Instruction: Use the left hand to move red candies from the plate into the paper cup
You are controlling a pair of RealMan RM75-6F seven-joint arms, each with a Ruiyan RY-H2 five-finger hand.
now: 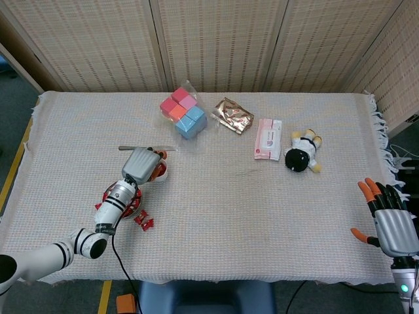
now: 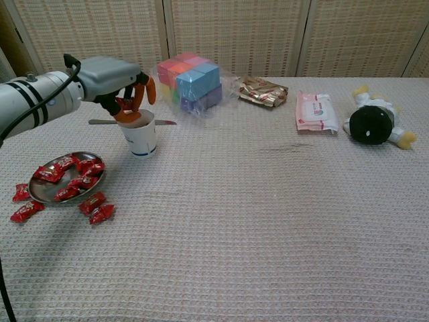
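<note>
While left hand hovers over paper cup, fingertips point down at its mouth; grasp unclear. Red candies heaped on plate, several beside it on cloth. Right hand at table's edge, fingers spread, empty.

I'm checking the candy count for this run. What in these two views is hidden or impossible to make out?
- Inside of the paper cup: the left hand partly covers its mouth in both views, so the contents are only partly seen.
- Whether the left hand's fingers hold a candy: too small to tell.
- Plate in head view: largely hidden under the left forearm.
- Right hand: outside the chest view.
- Flat tool behind the cup: partly hidden.
</note>
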